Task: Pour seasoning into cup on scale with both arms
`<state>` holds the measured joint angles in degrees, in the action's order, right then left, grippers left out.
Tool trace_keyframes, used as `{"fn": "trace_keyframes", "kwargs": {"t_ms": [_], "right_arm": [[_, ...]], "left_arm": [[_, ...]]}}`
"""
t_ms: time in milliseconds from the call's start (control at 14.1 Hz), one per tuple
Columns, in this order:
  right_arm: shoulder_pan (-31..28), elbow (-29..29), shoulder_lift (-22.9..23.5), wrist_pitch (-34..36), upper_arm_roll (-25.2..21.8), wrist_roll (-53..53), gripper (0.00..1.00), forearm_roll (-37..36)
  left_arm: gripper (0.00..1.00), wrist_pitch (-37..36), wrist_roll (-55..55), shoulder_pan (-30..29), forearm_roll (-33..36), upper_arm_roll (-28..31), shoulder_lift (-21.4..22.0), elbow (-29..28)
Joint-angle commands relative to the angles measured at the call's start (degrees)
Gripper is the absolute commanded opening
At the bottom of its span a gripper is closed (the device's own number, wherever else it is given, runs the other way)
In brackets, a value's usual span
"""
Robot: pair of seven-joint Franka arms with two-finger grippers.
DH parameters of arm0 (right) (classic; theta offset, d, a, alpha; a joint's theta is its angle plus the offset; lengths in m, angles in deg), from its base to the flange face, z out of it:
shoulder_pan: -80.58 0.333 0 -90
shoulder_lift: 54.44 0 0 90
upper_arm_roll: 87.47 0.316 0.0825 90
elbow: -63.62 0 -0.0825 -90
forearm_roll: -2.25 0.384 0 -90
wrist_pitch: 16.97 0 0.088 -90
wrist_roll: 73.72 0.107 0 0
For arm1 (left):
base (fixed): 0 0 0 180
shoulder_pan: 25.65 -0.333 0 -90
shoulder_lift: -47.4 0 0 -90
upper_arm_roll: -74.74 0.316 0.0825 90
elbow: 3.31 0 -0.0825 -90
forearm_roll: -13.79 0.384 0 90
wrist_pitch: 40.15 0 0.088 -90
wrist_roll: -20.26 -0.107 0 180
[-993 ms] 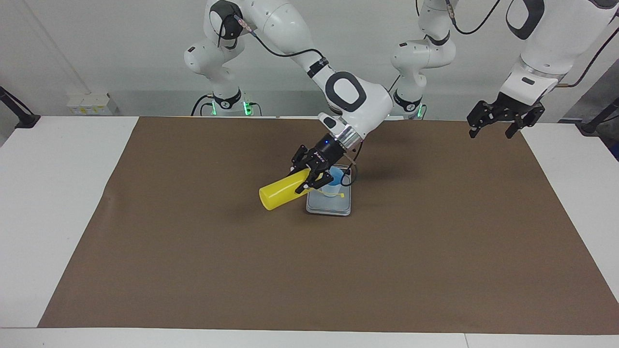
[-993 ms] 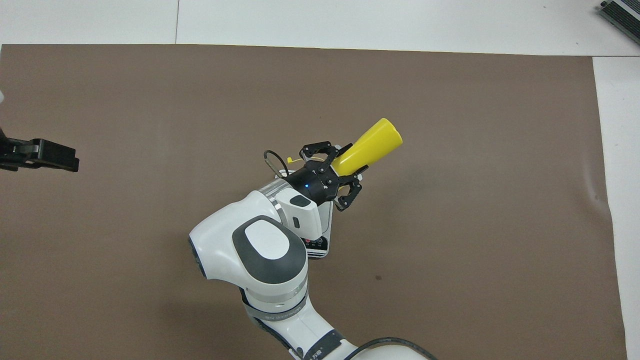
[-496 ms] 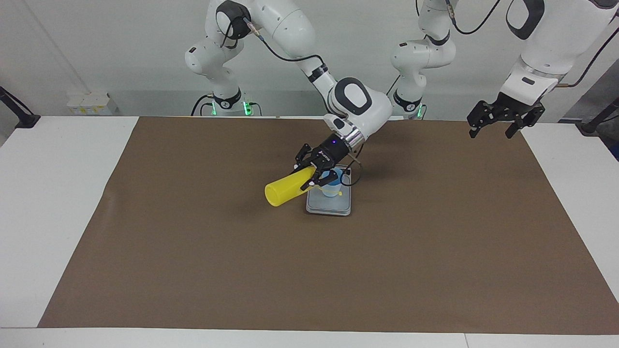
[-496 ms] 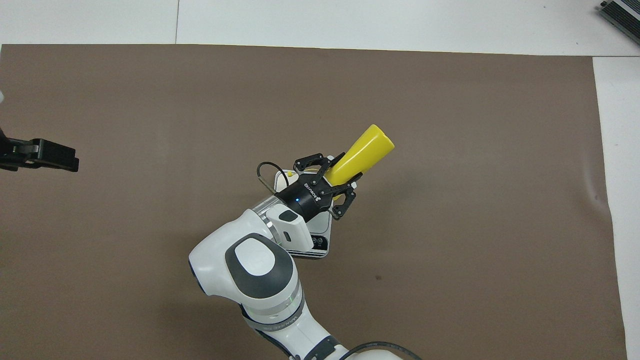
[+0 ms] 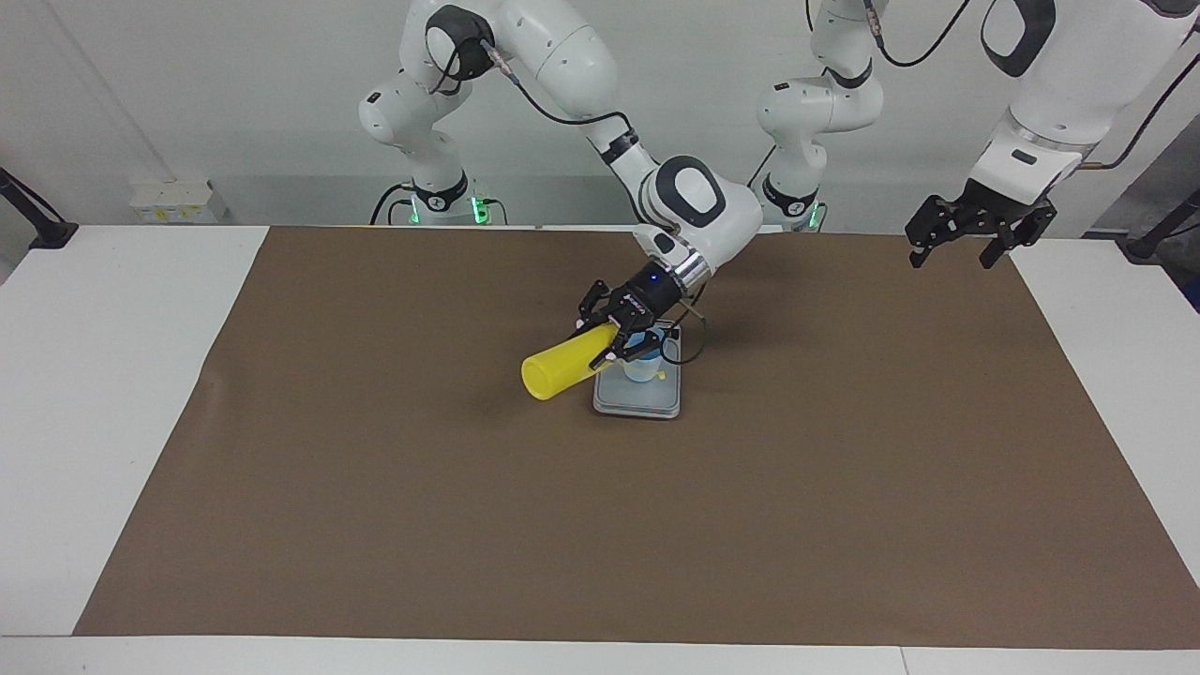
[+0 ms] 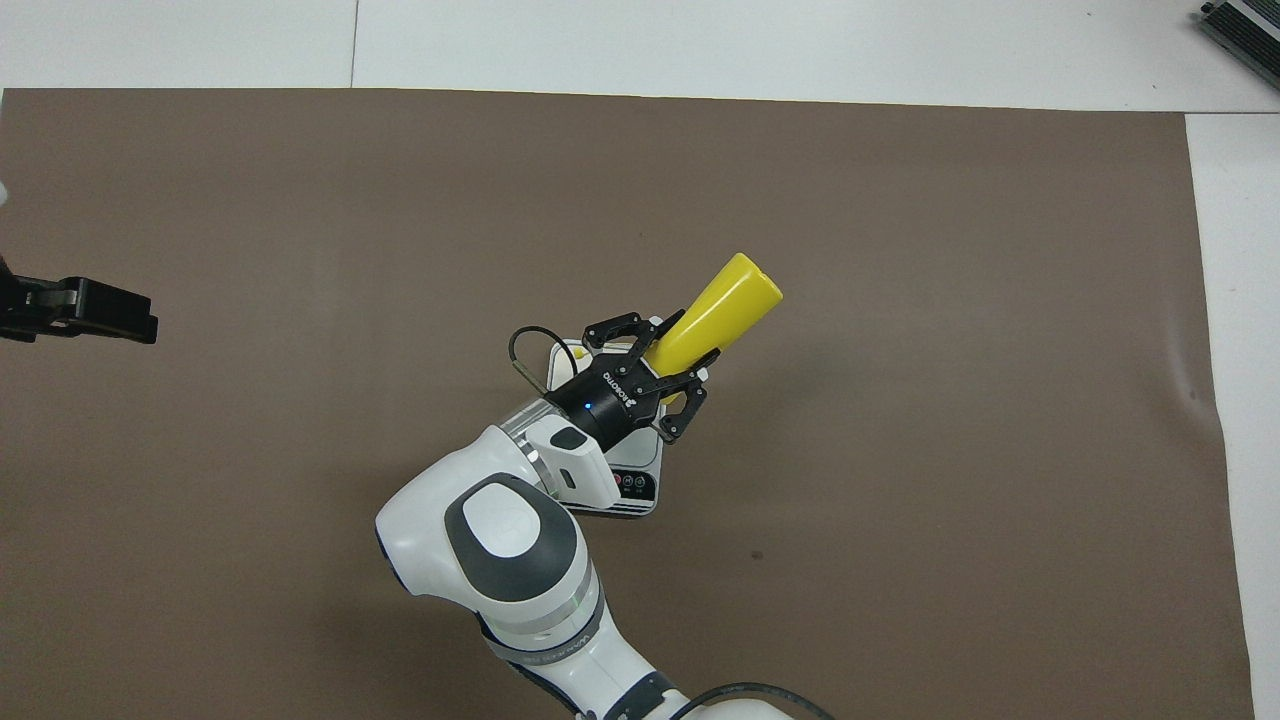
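Observation:
My right gripper [image 5: 609, 343] is shut on the yellow seasoning bottle [image 5: 561, 367]. It holds the bottle tilted over, nozzle end down over the light blue cup [image 5: 643, 364] and base sticking out toward the right arm's end of the table. The cup stands on the silver-grey scale [image 5: 637, 401]. In the overhead view the gripper [image 6: 676, 356] and bottle [image 6: 726, 304] cover the cup, and only the scale's display end [image 6: 634, 487] and a corner of its other end show. My left gripper [image 5: 975, 234] waits open and empty, raised over the mat's edge at the left arm's end, and also shows in the overhead view [image 6: 85, 310].
A brown mat [image 5: 600, 525] covers most of the white table [image 5: 112, 394]. A black cable loop [image 6: 527, 350] hangs from the right wrist beside the scale. A grey device [image 6: 1240, 25] sits at the table's farthest corner.
The right arm has drawn its wrist back toward the robots, and the bottle has shifted slightly toward the scale while staying tilted over the cup. The left arm has not moved.

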<state>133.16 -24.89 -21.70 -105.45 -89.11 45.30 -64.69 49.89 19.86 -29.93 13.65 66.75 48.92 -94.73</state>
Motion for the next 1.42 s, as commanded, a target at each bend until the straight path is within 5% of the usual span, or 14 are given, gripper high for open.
{"fn": "trace_keyframes", "kwargs": {"t_ms": [0,780,1347], "right_arm": [[-0.6,0.9,-0.4,1.0,0.2,-2.1,0.00,-2.1],[-5.5,1.2,-7.6,-0.2,0.2,0.3,0.00,13.5],[-21.8,-0.3,-20.2,-7.6,0.2,-5.3,0.00,46.8]], "left_arm": [[1.00,-0.3,0.3,-0.5,-0.7,-0.1,1.7,-1.7],[1.00,-0.3,0.3,-0.5,-0.7,-0.1,1.7,-1.7],[1.00,-1.0,-1.3,-1.3,-0.8,0.4,2.2,-2.1]]}}
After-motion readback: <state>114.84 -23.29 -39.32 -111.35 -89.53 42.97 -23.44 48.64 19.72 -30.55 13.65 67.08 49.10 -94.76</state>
